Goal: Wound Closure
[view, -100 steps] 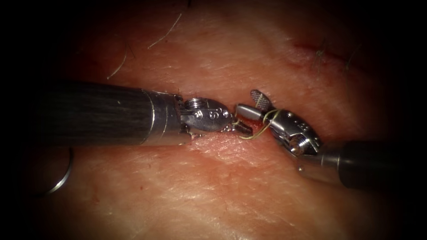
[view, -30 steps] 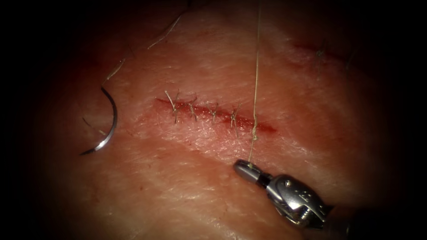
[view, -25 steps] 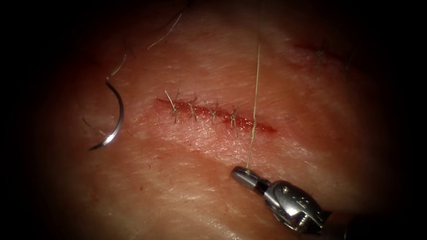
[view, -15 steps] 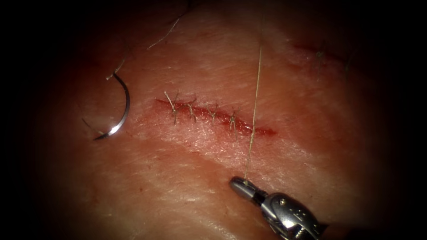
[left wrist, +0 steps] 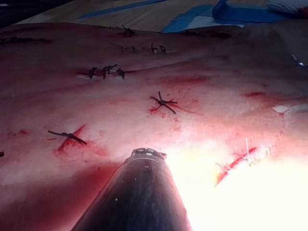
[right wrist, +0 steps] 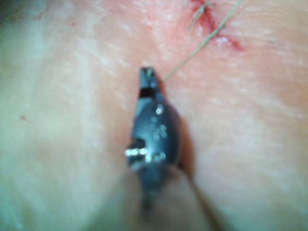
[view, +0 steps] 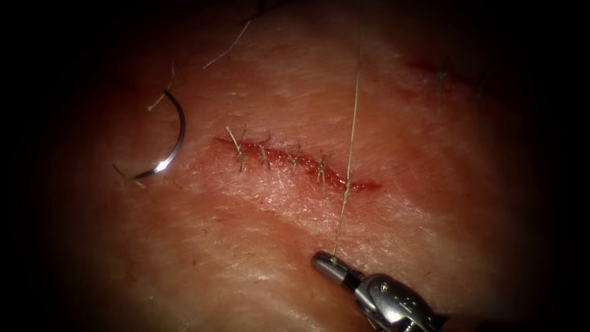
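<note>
At the near edge of the tissue: right arm's tool (view: 322,263) sits well clear of the cut, on its near side, tip pointing far-left toward the wound.
Right tool, jaws: clenched on the thread (view: 351,129); the strand leaves the very tip, also seen in the right wrist view (right wrist: 145,76).
Thread, long axis: runs near to far in a nearly straight, taut-looking line from the jaw tip, across the right end of the cut (view: 295,158), then on toward the far edge of the endoscope view. Its far end cannot be traced.
Thread at the wound: a small knot-like thickening sits on the strand where it meets the cut (view: 348,189), just right of the four stitches (view: 279,155) already placed.
Needle (view: 169,144): lies free on the tissue (view: 258,258) well left of the cut, held by neither tool, not in the tissue; its curve opens to the left, point end near, tail end far.
Left arm's tool: shaft seen in the left wrist view (left wrist: 139,192); jaw state cannot be told, nor whether it holds anything.
Governing relation: the strand's pull line lies along the near-far axis, roughly square to the cut, with the right tool the holder at the near end.
Red fluid (view: 362,184): none pooled at the right, unstitched end of the cut.
</note>
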Motion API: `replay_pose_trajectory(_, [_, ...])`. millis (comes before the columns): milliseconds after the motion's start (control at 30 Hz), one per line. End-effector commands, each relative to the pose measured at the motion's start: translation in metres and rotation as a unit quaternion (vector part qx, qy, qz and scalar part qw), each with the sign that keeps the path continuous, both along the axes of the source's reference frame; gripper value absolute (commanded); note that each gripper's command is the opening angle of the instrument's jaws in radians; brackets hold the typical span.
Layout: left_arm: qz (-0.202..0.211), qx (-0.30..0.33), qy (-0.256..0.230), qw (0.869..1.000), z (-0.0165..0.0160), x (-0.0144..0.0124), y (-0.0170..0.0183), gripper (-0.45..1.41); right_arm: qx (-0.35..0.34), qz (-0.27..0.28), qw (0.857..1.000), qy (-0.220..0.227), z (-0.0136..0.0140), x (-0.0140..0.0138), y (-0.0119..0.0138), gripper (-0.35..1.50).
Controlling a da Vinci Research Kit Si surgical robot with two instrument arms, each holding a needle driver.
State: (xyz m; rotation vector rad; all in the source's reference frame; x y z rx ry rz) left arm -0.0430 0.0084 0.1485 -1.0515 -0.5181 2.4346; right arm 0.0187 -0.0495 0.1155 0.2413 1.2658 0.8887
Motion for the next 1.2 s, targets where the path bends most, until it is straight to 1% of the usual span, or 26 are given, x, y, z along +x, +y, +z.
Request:
replay_pose_trajectory(33, [0.001, -0.001, -0.002, 1.000, 0.0002, -0.0004, 0.0004, -0.45, 0.002, -0.001, 1.000, -0.001, 0.0006, 0.0007, -0.0005, -0.35])
replay_pose_trajectory(100, [0.002, -0.001, -0.001, 1.000, 0.0000, -0.0001, -0.0001, -0.45, 0.004, -0.001, 1.000, 0.000, 0.0006, 0.0008, -0.0001, -0.35])
replay_pose_trajectory(200, [0.004, -0.002, -0.002, 1.000, -0.0008, 0.0006, -0.0016, -0.45, 0.008, 0.002, 1.000, -0.001, 0.0005, 0.0006, 0.0005, -0.35])
replay_pose_trajectory(233, [0.009, -0.001, 0.001, 1.000, -0.0013, 0.0010, -0.0026, -0.45, 0.009, 0.002, 1.000, 0.000, 0.0004, 0.0005, 0.0006, -0.16])
replay_pose_trajectory(333, [0.021, 0.002, 0.006, 1.000, -0.0027, 0.0023, -0.0050, -0.45, 0.012, 0.001, 1.000, 0.001, -0.0001, 0.0001, 0.0011, 0.52])
replay_pose_trajectory(367, [0.022, 0.002, 0.006, 1.000, -0.0032, 0.0028, -0.0057, -0.45, 0.013, 0.001, 1.000, 0.001, -0.0003, 0.0000, 0.0012, 0.72])
replay_pose_trajectory(400, [0.026, 0.002, 0.008, 1.000, -0.0045, 0.0040, -0.0072, -0.45, 0.015, 0.005, 1.000, -0.002, -0.0010, -0.0002, 0.0015, 1.11])
replay_pose_trajectory(433, [0.026, 0.002, 0.008, 1.000, -0.0045, 0.0040, -0.0072, -0.45, 0.015, 0.005, 1.000, -0.002, -0.0010, -0.0002, 0.0015, 1.11])
replay_pose_trajectory(500, [0.029, 0.004, 0.009, 1.000, -0.0057, 0.0050, -0.0083, -0.45, 0.020, 0.006, 1.000, -0.001, -0.0018, -0.0006, 0.0016, 1.21])
replay_pose_trajectory(633, [0.032, 0.007, 0.010, 0.999, -0.0083, 0.0069, -0.0102, -0.45, 0.023, 0.000, 1.000, 0.002, -0.0036, -0.0015, 0.0017, 1.31])
replay_pose_trajectory(733, [0.035, 0.012, 0.010, 0.999, -0.0103, 0.0078, -0.0117, -0.45, 0.026, -0.013, 1.000, 0.008, -0.0050, -0.0024, 0.0015, 1.35])
replay_pose_trajectory(767, [0.036, 0.013, 0.010, 0.999, -0.0110, 0.0080, -0.0125, -0.45, 0.030, -0.023, 0.999, 0.010, -0.0054, -0.0027, 0.0015, 1.33])
replay_pose_trajectory(833, [0.036, 0.013, 0.009, 0.999, -0.0120, 0.0082, -0.0137, -0.45, 0.030, -0.053, 0.998, 0.016, -0.0065, -0.0033, 0.0019, 1.19])
replay_pose_trajectory(900, [0.036, 0.013, 0.010, 0.999, -0.0129, 0.0082, -0.0152, -0.45, 0.026, -0.066, 0.997, 0.017, -0.0073, -0.0035, 0.0028, 1.16])
replay_pose_trajectory(933, [0.035, 0.013, 0.012, 0.999, -0.0138, 0.0081, -0.0165, -0.45, 0.019, -0.079, 0.996, 0.022, -0.0080, -0.0032, 0.0041, 1.09])
replay_pose_trajectory(967, [0.035, 0.013, 0.012, 0.999, -0.0138, 0.0081, -0.0165, -0.45, 0.019, -0.079, 0.996, 0.022, -0.0080, -0.0032, 0.0041, 1.09])
replay_pose_trajectory(1000, [0.035, 0.014, 0.012, 0.999, -0.0144, 0.0081, -0.0173, -0.45, 0.007, -0.090, 0.996, 0.025, -0.0084, -0.0025, 0.0057, 0.99])
replay_pose_trajectory(1033, [0.035, 0.014, 0.013, 0.999, -0.0148, 0.0081, -0.0178, -0.45, -0.001, -0.094, 0.995, 0.023, -0.0084, -0.0020, 0.0065, 0.94])
replay_pose_trajectory(1067, [0.035, 0.014, 0.013, 0.999, -0.0148, 0.0081, -0.0178, -0.45, -0.001, -0.094, 0.995, 0.023, -0.0084, -0.0020, 0.0065, 0.94])
replay_pose_trajectory(1200, [0.038, 0.010, 0.014, 0.999, -0.0158, 0.0084, -0.0186, -0.45, -0.018, -0.098, 0.995, 0.010, -0.0074, 0.0005, 0.0100, 0.86])
